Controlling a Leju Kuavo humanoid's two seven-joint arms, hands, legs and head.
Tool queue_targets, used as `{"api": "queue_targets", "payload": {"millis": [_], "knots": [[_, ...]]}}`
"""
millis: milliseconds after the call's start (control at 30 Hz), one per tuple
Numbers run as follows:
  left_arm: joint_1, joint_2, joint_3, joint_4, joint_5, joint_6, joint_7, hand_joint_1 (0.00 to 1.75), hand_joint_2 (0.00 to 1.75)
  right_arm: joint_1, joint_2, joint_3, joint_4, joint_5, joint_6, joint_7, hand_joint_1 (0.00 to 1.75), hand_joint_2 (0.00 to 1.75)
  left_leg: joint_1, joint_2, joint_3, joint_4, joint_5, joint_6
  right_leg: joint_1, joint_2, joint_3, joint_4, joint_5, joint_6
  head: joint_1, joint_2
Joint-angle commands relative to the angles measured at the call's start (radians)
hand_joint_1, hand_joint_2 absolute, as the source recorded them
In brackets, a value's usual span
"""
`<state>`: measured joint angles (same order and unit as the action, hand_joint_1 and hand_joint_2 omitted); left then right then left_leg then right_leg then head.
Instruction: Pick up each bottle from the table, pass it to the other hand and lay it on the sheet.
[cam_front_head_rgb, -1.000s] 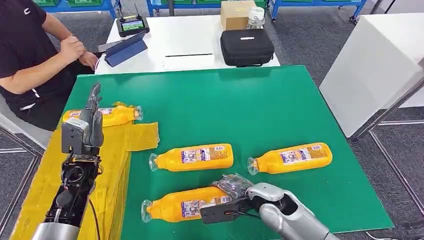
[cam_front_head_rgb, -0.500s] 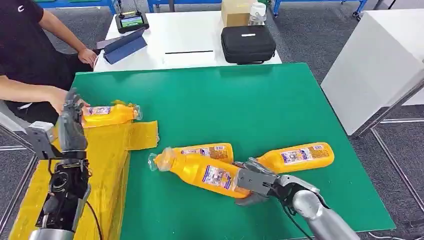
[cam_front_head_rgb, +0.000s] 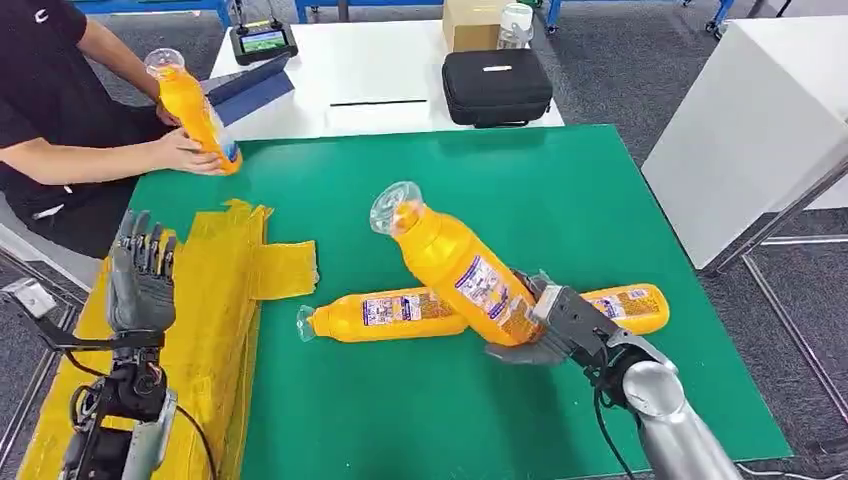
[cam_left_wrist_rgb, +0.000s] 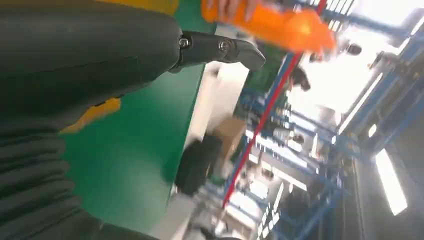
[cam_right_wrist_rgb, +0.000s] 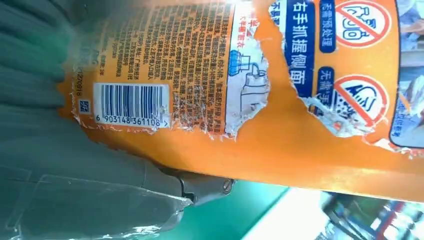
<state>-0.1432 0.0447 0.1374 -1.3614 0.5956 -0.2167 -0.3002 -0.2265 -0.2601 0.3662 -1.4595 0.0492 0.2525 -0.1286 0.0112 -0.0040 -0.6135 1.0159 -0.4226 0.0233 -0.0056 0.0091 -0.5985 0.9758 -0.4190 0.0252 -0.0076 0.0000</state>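
Your right hand (cam_front_head_rgb: 560, 325) was clamped around the base of an orange plastic bottle with a clear cap (cam_front_head_rgb: 455, 265), holding it tilted above the green table mat (cam_front_head_rgb: 560, 190) with its cap end raised toward the far left, its torn printed label (cam_right_wrist_rgb: 165, 70) close against the wrist camera. Your left hand (cam_front_head_rgb: 140, 280) was raised over the crumpled yellow sheet (cam_front_head_rgb: 225, 290), its fingers apart and nothing in it. Two more orange bottles (cam_front_head_rgb: 385, 314) (cam_front_head_rgb: 630, 303) lay on their sides on the mat beneath the held one, and the seated person (cam_front_head_rgb: 60, 110) gripped a fourth orange bottle (cam_front_head_rgb: 193, 108) upright at the mat's far left corner.
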Motion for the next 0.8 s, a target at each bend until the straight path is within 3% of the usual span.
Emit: {"api": "queue_targets", "payload": {"millis": [33,267,533,800], "knots": [[0.03,-0.049,-0.127,-0.068,0.096,-0.042,0.063,0.0,1.75,-0.201,0.157,0.038,0.173,0.038,-0.041,0.023,1.75,1.75,-0.001,0.004,0.003,0.0,-0.001,-0.001,0.0,0.002,0.001,0.0,0.0,-0.001,0.0,0.0],[-0.057,-0.054,-0.259,-0.001,0.117,-0.037,0.07,0.0,1.75,-0.454,0.314,0.134,0.495,0.115,-0.169,0.062,1.75,1.75,0.0,0.005,0.001,0.001,0.001,-0.002,0.0,0.004,-0.001,0.002,0.001,-0.001,0.0,0.0],[-0.073,-0.062,-0.279,0.006,0.118,-0.039,0.076,0.0,1.75,-0.492,0.347,0.168,0.563,0.142,-0.179,0.079,1.75,1.75,0.0,0.001,0.001,0.0,0.003,-0.002,0.0,0.0,0.0,0.002,0.0,-0.001,0.0,0.0],[-0.086,-0.08,-0.299,-0.016,0.119,-0.025,0.087,0.0,1.75,-0.586,0.508,0.273,0.746,0.205,-0.178,0.114,1.75,1.75,0.0,0.003,-0.001,0.0,0.003,-0.002,0.0,0.002,-0.003,0.003,0.0,-0.001,0.0,0.0]]}}
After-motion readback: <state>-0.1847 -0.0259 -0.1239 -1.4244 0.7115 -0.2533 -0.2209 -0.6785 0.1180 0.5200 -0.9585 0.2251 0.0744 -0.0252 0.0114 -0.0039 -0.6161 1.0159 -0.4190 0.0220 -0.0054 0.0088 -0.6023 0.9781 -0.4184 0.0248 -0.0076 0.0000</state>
